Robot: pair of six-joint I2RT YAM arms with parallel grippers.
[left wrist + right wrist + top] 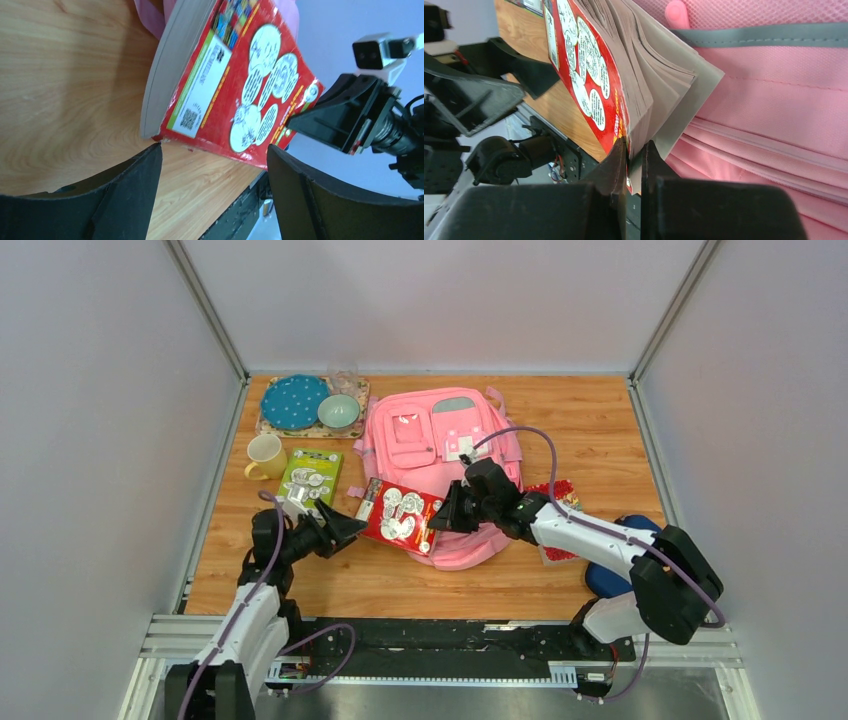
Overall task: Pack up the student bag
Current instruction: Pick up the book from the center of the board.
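Note:
The pink student bag [440,435] lies flat in the middle of the table; it also fills the right part of the right wrist view [774,100]. My right gripper [447,512] is shut on the right edge of a red book [400,514] with white comic circles, holding it tilted over the bag's near left side. The right wrist view shows the pads [619,155] clamped on the cover and pages of the red book [589,85]. My left gripper [345,528] is open, its jaws wide apart just left of the book [240,85], not touching it.
A green book [310,475] lies left of the bag. A yellow mug [265,456], a blue plate [294,401] and a green bowl [339,411] sit at the back left. A red packet [560,502] and a dark blue case [610,575] lie at the right.

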